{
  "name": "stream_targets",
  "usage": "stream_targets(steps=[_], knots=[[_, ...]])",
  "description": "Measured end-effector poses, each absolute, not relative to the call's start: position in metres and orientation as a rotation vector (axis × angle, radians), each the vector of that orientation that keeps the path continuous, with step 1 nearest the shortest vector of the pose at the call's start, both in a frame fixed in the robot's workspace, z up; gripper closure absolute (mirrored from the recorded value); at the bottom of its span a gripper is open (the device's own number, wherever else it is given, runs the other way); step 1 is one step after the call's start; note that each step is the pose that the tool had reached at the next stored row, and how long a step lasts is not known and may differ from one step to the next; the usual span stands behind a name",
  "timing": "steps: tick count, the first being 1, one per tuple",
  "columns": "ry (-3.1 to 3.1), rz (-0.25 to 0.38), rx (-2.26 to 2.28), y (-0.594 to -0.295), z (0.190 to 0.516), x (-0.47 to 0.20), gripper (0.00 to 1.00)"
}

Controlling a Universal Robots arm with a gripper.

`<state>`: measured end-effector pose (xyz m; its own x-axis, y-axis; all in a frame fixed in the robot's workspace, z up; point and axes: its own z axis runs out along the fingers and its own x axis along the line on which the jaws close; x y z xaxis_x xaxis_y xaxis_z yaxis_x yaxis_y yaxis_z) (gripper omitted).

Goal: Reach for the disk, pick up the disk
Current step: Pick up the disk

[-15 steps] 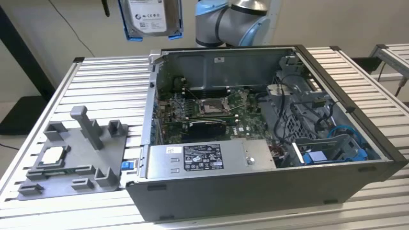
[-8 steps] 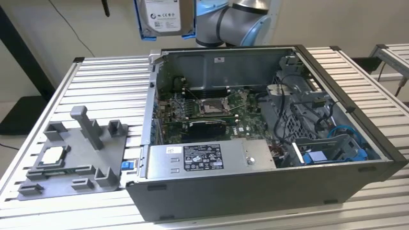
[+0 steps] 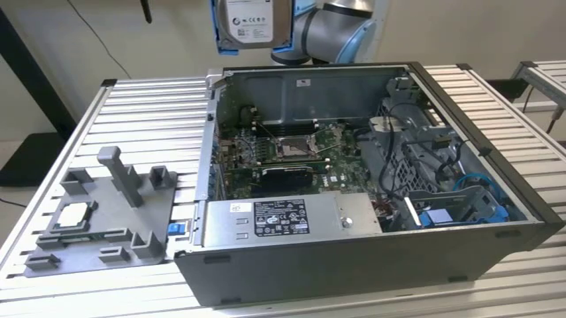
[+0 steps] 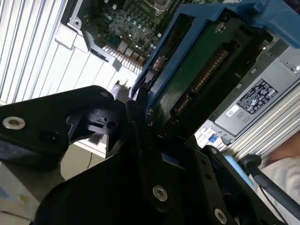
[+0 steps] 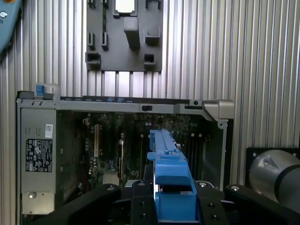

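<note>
The gripper [image 5: 174,208] was clamped narrowly onto the disk [image 3: 252,20], which hung at twelve o'clock above the open computer case [image 3: 354,265].

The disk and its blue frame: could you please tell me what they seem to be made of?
The silver-grey rectangular disk looks like matte metal with a white paper label; its underside shows a green circuit board. The bright blue carrier looks like moulded plastic, slightly glossy.
</note>
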<state>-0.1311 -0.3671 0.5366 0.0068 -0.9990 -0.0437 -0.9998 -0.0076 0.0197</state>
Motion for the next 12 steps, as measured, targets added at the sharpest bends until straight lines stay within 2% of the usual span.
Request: stream_targets(steps=[12], knots=[[2.201,0.07,-2.217,-0.367,0.537,-0.077,1.0]])
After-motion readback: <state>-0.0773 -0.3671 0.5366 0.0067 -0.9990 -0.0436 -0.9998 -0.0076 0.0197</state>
